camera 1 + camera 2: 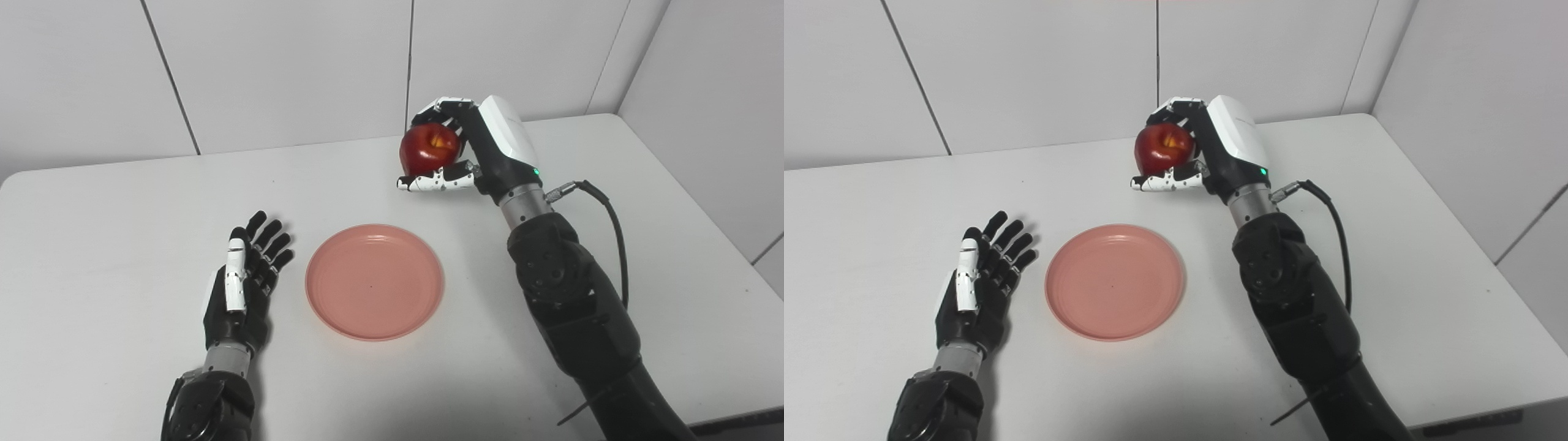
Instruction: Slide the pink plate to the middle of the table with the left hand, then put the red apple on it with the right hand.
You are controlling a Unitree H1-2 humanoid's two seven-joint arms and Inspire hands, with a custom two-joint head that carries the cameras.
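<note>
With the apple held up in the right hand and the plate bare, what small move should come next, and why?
Probably carry the right hand toward the robot and a little leftward, until the red apple hangs over the pink plate. The plate already sits near mid-table with nothing on it, the left hand lies open beside it, apart from its rim, and the apple is gripped beyond the plate's far edge.
</note>
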